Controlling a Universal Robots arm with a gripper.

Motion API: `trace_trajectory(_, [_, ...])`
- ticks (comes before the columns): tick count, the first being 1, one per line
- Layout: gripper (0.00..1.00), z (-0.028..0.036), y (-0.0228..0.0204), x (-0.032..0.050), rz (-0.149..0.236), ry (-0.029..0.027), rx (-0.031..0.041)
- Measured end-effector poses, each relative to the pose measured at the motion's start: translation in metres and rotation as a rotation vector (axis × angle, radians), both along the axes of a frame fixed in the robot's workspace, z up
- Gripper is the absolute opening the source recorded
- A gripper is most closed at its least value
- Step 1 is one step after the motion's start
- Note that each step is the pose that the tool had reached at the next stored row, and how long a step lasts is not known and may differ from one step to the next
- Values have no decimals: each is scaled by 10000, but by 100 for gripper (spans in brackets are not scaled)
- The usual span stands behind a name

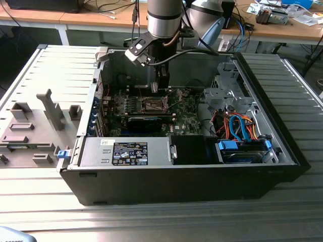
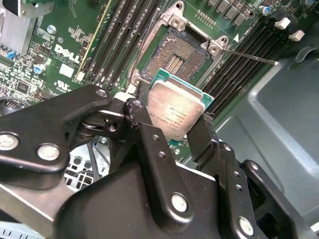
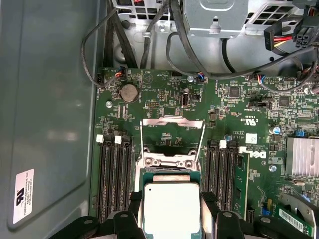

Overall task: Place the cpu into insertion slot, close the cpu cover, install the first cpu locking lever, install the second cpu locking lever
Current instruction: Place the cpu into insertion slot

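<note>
Sitting on a ribbed metal table (image 1: 151,222), an open black computer case (image 1: 176,186) takes up the middle of the exterior view. A grey fixture tray (image 1: 40,126) with upright blocks lies toward the exterior view's left. Wooden desks (image 1: 91,17) strewn with cables cross the upper part of the frame. Inside the case are the green motherboard (image 1: 186,113), a labelled metal power supply (image 1: 126,151) along the lower edge, and a drive cage with blue and orange cables (image 1: 242,126) toward the exterior view's right. The arm (image 1: 164,17) comes down from the upper centre, and its gripper (image 1: 162,85) hangs low over the board.

In both wrist views the gripper (image 2: 174,124) (image 3: 172,219) is clamped on the cpu (image 2: 177,107) (image 3: 172,209), with black fingers (image 2: 149,144) pressing on two opposite edges. The chip is a small square with a dull silvery-grey metal top that carries fine print, set on a green base that shows as a thin border. It is held just above the board, not seated.

The insertion slot (image 2: 174,57) (image 3: 167,162) lies just beyond the chip, its dark pin field bare inside a silvery rim. The cpu cover (image 3: 172,130) stands swung up behind it, with board showing through its window. A thin locking lever (image 2: 249,56) juts free beside the socket. Long black memory slots (image 2: 119,40) (image 3: 114,174) flank the socket on both sides.
</note>
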State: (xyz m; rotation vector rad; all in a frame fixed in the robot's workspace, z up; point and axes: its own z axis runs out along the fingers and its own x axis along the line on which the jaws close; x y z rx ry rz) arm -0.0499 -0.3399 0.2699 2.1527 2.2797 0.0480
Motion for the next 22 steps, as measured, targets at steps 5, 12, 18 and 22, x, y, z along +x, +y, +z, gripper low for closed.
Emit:
trace_trajectory(5, [55, -3, 0, 0, -181, 0, 0])
trace_trajectory(12, [55, -6, 0, 0, -366, 0, -1])
trace_trajectory(18, [55, -7, 0, 0, -412, 0, -1])
trace_trajectory(22, [55, -8, 0, 0, -412, 0, 0])
